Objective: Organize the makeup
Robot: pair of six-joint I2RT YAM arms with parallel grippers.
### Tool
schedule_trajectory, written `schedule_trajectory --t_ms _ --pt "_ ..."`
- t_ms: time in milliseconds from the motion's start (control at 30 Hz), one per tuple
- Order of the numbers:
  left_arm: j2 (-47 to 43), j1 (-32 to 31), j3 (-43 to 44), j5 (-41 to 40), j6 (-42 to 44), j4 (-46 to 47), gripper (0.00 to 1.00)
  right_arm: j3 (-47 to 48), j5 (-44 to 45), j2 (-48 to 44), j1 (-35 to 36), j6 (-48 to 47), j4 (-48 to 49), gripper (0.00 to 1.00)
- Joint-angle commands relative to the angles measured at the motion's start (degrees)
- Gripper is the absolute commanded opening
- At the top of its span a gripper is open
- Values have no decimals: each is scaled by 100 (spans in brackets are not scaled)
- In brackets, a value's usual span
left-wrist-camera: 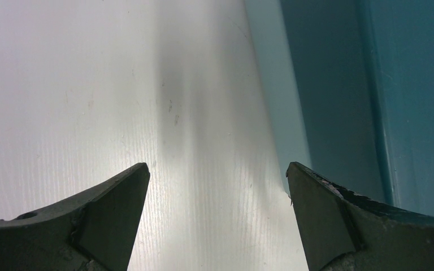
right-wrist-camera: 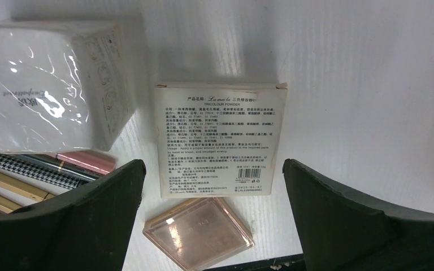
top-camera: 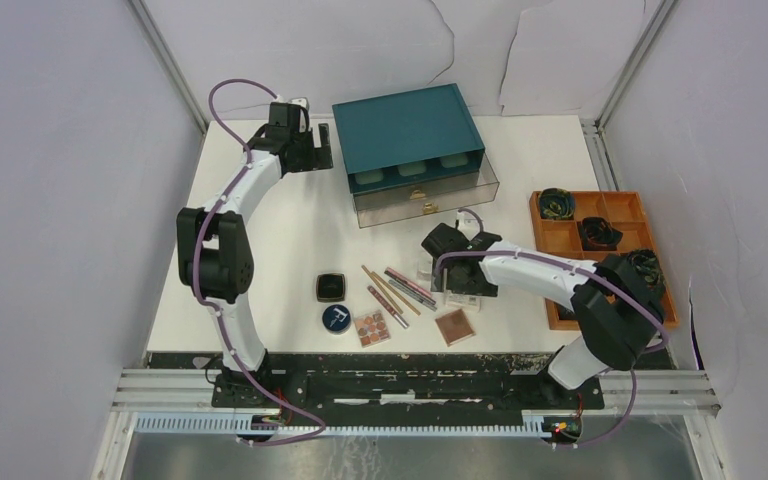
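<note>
Two claws stand wide open with nothing in them: the left gripper (left-wrist-camera: 217,169) hangs at the far left of the white table (top-camera: 280,250), just beside the side wall of the large teal drawer box (left-wrist-camera: 339,84), and the right gripper (right-wrist-camera: 213,164) is poised over the makeup near the front edge. Between its spread fingers lies the white flat cardboard packet (right-wrist-camera: 220,147), printed face up, with the white cube wrapped in glossy film (right-wrist-camera: 51,84) just beside it on one side and the brown square compact (right-wrist-camera: 198,231) close below it. The thin pencils (top-camera: 400,292), black square compact (top-camera: 331,287), round dark-blue tin (top-camera: 337,319) and multicolour eyeshadow palette (top-camera: 371,328) sit further left. The packet looks light and thin-walled, so it would probably dent under a hard squeeze. Its two opposite side edges, which the jaws already roughly straddle, seem the best place to grip it, low and gently. The film on the cube likely makes it slippery. The compact seems rigid but smooth, and the pencils may roll.
</note>
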Motion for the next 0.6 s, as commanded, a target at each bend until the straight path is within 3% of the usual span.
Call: schedule_trajectory --t_ms 0,467,567 --pt "-81 -19 133 6 101 137 99 -220 61 -227 8 181 366 100" --pt "-141 -21 -34 -32 114 166 99 -896 -182 -166 -147 197 748 100" --pt "-185 -19 -51 -72 133 165 99 -1006 -213 -148 -156 83 914 93"
